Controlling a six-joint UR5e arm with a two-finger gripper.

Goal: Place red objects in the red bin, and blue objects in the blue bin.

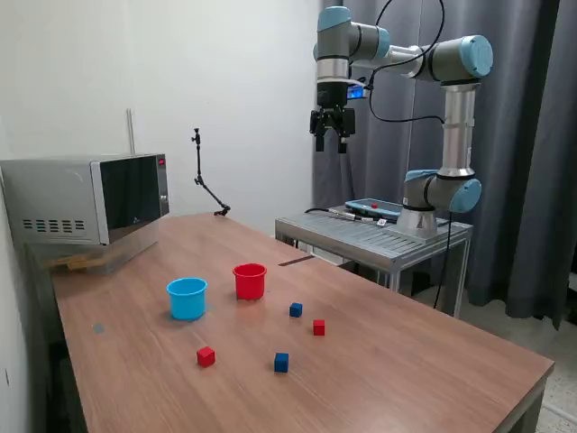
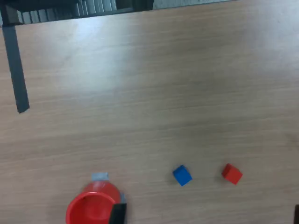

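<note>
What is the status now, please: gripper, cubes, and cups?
Gripper high above the table, empty, jaws apart. Two red cubes and two blue cubes on the table, none sorted. Red cup and blue cup upright, nothing blocking.

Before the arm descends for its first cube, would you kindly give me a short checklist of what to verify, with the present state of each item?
1. Tool empty and raised high above the table: ok; its fingers are open.
2. All four cubes out on the table: ok. Red cubes and, blue cubes and.
3. Cubes apart from each other, with room to grasp: ok.
4. Red cup upright, mouth up: ok.
5. Light blue cup upright, mouth up: ok.
6. Cups free of cubes inside: red cup looks empty in the wrist view; blue cup, cannot tell.
</note>
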